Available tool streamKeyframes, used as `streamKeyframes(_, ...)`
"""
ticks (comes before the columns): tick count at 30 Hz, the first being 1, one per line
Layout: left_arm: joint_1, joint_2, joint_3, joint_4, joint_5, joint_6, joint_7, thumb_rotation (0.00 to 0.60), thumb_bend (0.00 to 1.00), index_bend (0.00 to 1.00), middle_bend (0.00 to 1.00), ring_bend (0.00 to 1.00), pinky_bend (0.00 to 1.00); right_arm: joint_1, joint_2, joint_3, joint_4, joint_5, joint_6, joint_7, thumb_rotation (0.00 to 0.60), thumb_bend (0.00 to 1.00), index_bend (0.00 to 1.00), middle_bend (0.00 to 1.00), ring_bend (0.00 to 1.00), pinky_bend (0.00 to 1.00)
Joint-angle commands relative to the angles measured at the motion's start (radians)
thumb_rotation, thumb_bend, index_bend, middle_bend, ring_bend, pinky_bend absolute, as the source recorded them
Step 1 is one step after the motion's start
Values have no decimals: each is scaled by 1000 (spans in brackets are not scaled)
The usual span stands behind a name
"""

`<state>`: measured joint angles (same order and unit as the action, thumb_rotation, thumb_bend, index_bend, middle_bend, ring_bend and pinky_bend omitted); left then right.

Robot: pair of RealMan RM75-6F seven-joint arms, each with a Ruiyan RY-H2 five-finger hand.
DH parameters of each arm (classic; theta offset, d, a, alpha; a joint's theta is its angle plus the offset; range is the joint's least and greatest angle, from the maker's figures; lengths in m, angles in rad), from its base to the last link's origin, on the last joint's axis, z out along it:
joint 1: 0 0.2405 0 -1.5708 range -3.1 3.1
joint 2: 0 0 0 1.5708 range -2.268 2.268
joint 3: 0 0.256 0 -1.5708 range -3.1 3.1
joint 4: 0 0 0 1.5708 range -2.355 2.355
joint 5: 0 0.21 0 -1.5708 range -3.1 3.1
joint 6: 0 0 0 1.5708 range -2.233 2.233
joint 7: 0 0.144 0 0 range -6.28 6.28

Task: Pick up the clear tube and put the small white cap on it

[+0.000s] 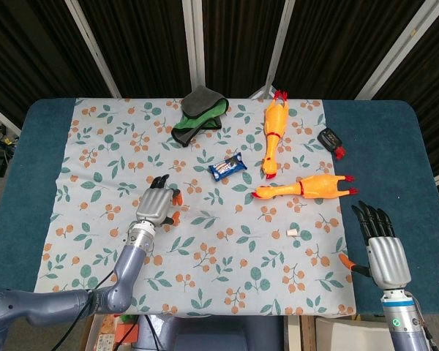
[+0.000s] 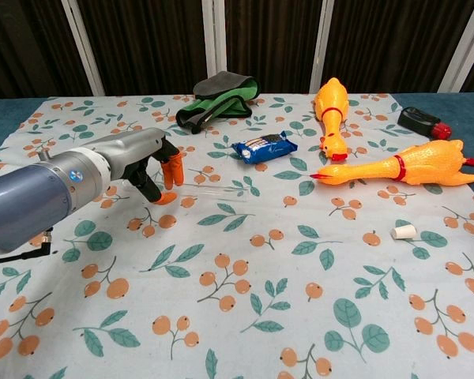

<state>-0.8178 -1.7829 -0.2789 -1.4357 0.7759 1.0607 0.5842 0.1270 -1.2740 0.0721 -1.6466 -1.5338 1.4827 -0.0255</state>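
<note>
The clear tube (image 2: 209,190) is hard to make out against the patterned cloth. It sticks out to the right from my left hand (image 2: 152,164), which pinches its near end between orange fingertips (image 2: 171,170), just above the cloth. In the head view the same left hand (image 1: 156,205) sits left of centre, and the tube (image 1: 192,216) shows only faintly. The small white cap (image 1: 293,233) lies on its side on the cloth, far to the right of the tube, also seen as the cap (image 2: 404,231). My right hand (image 1: 380,245) hovers at the near right, fingers straight and apart, holding nothing.
Two yellow rubber chickens (image 1: 271,137) (image 1: 304,188) lie at the back right, with a blue snack packet (image 1: 227,167) between them and the tube. A green and grey cloth bundle (image 1: 197,112) sits at the back. A black and red object (image 1: 329,140) rests on the blue table (image 1: 395,168).
</note>
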Motion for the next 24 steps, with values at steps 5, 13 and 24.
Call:
streamKeyframes(5,6,25,-11,-33,37,15,-44,600,707,601,476,31,0,0,1,-1,-1,-2,1,1,600,204,53,0,0,0)
streamKeyframes(13,42,75,-1,-69,125,34,-140,600,707,603,482,33,0,12,-4,5,-5,-8,-8,-12,600,204,57,0,0,0)
streamKeyframes(24,78,159,-10,-102,216,35,-271,600,707,605,482,33,0,83,-63,36,-30,48,-111,-134,600,204,95,0,0,0)
